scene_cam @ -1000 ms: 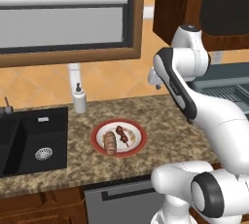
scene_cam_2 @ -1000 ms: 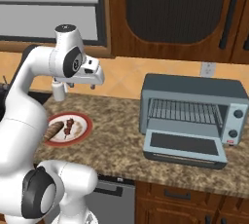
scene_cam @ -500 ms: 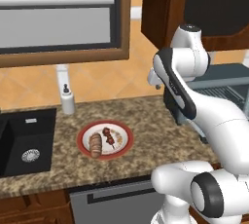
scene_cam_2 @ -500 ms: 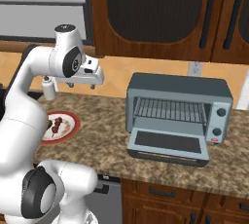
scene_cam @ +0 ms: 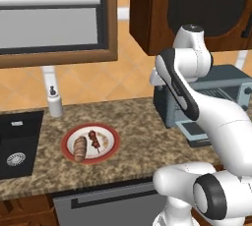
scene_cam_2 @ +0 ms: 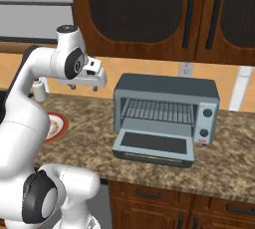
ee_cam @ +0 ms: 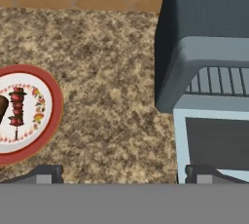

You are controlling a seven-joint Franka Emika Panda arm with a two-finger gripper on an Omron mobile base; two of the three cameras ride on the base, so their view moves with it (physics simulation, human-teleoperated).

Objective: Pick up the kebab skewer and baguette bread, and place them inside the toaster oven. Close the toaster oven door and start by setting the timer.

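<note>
Base and views farther right, toaster oven [scene_cam_2: 166, 118] nearer.

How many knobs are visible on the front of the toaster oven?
2, stacked in a column on the right side of the toaster oven: top knob and bottom knob.

Speckled brown-and-tan granite surface [scene_cam: 133, 127], boxy blue-grey metal toaster oven [scene_cam_2: 167, 93] with dark-glass drop-down door [scene_cam_2: 154, 146], round white plate with red rim [scene_cam: 90, 144], golden-brown baguette loaf [scene_cam: 80, 148], dark red-brown chunked kebab skewer [scene_cam: 94, 139], black sink [scene_cam: 17, 144], white soap bottle [scene_cam: 54, 103]
</note>
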